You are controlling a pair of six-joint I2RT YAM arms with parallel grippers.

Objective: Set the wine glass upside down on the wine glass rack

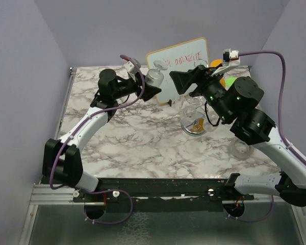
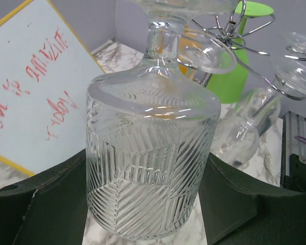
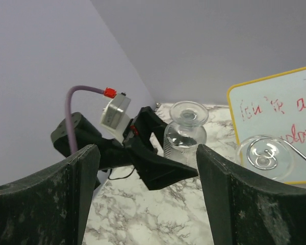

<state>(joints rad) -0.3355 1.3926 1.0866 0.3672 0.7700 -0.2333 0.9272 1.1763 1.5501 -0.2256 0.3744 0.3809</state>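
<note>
The wine glass (image 2: 149, 127), clear with a ribbed bowl, hangs upside down above the table with its foot on top. My left gripper (image 2: 145, 194) is shut on its bowl, one dark finger on each side. From above, the glass (image 1: 154, 76) is in front of the whiteboard, left of the wine glass rack (image 1: 196, 109). The rack's silver wire arms (image 2: 234, 33) show just beyond the glass's foot, with other glasses (image 2: 239, 135) hanging from them. My right gripper (image 3: 148, 204) stands open and empty, facing the held glass (image 3: 183, 133) from the rack side.
A tilted whiteboard (image 1: 179, 64) with red writing stands behind the glass. A green object (image 2: 237, 76) sits behind the rack. Another clear glass (image 1: 242, 148) stands on the marble table (image 1: 143, 143) under my right arm. Purple walls close in on both sides.
</note>
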